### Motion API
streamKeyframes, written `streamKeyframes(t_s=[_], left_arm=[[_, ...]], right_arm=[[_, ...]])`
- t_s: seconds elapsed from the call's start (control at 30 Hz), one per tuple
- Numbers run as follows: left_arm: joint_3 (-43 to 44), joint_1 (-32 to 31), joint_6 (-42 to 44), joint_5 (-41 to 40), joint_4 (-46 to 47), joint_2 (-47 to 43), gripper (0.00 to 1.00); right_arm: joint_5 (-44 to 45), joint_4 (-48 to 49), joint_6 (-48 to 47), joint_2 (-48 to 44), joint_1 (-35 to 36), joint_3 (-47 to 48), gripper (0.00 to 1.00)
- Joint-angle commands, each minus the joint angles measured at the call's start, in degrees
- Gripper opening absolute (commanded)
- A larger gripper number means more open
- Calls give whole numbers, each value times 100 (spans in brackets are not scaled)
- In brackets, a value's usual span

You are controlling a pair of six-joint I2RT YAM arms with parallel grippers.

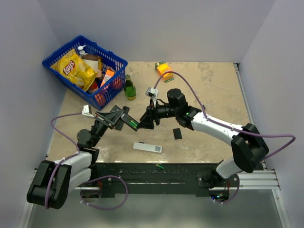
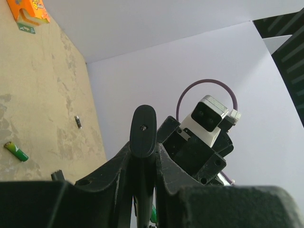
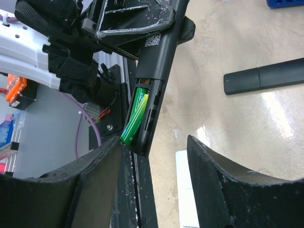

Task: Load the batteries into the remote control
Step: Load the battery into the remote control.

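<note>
My left tool (image 2: 142, 153) is pressed together on the slim matte black remote control (image 3: 161, 52), holding it in the air above the bench (image 1: 213, 95) with its open battery bay turned toward my right tool (image 3: 152, 145), whose jaws stand spread either side of the remote's end and pinch nothing that I can see. Two small green cylindrical batteries sit in the bay, one tilted, its lower end seemingly lifted clear. I reckon a push off its line could pop it out and drop it, or twist the remote in my left grip. A third green battery (image 2: 16, 152) lies loose on the bench, well apart. The small flat black piece (image 1: 177, 133), the flat white remote (image 1: 147, 147) and the green glass bottle (image 1: 129, 89) lie around; none blocks my way
</note>
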Motion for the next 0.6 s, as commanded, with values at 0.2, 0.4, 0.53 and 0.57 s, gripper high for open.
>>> streamKeyframes(t_s=[0.2, 0.4, 0.53, 0.57], left_arm=[[-791, -84, -114, 78, 3050, -219, 0], [-782, -189, -79, -36, 2919, -360, 0], [-738, -347, 9, -150, 2795, -430, 0], [-712, -374, 18, -151, 2778, -430, 0]], right_arm=[[-27, 330, 129, 40, -12, 181, 51], [-44, 427, 199, 84, -12, 198, 47], [-53, 445, 217, 137, 14, 216, 47], [-45, 453, 208, 146, 14, 207, 47]])
